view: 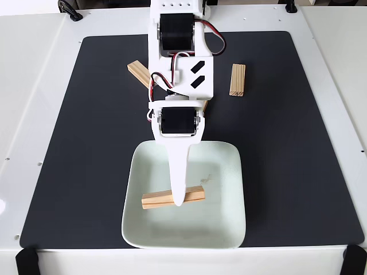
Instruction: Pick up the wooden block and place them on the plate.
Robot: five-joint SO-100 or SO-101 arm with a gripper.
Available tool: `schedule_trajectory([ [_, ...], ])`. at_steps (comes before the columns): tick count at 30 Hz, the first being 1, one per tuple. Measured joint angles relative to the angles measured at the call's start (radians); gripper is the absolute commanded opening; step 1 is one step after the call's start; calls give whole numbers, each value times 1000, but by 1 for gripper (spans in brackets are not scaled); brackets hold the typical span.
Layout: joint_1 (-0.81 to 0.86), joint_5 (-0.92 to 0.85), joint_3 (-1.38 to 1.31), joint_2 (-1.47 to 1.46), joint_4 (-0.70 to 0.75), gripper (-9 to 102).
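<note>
One wooden block [172, 197] is in the plate, toward its near half, running almost parallel to the plate's front rim with a slight tilt, its right end a little higher in the fixed view. The hand [179, 201] reaches down over the middle of this block, its long white finger crossing the bar; whether the jaws are clamped on the wood or already parted cannot be told from above, since the upper finger hides the gap. Judging by the hand's position, the step in hand is the setting-down of this block. To do it well, the hand should part fully before lifting, then rise straight up — any sideways drag would skid the bar across the smooth dish. The block is a plain light-tan bar with lengthwise grain and square ends, light and likely to slide on the glazed surface. The plate is a pale mint-white square with rounded corners and a raised rim, sitting at the front edge of a black mat [298, 172]. Two more blocks rest on the mat toward its far edge: one angled block [137, 72] left of the arm [180, 51], one upright-lying block [237, 79] to its right. A sliver of tan shows just behind the arm's lower housing, perhaps another. The mat covers a white counter [338, 86].
</note>
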Motion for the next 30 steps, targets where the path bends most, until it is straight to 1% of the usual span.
schedule_trajectory([
  [2,8,0,0,0,0,1],
  [3,12,0,0,0,0,3],
  [5,18,0,0,0,15,12],
  [8,20,0,0,0,84,28],
  [10,20,0,0,0,137,35],
  [12,20,0,-2,0,173,38],
  [18,20,0,-2,21,233,36],
  [21,20,0,15,98,282,27],
  [26,28,0,166,331,394,0],
  [27,28,0,209,383,408,-2],
  [29,28,0,307,489,423,1],
  [30,28,0,362,543,428,1],
])
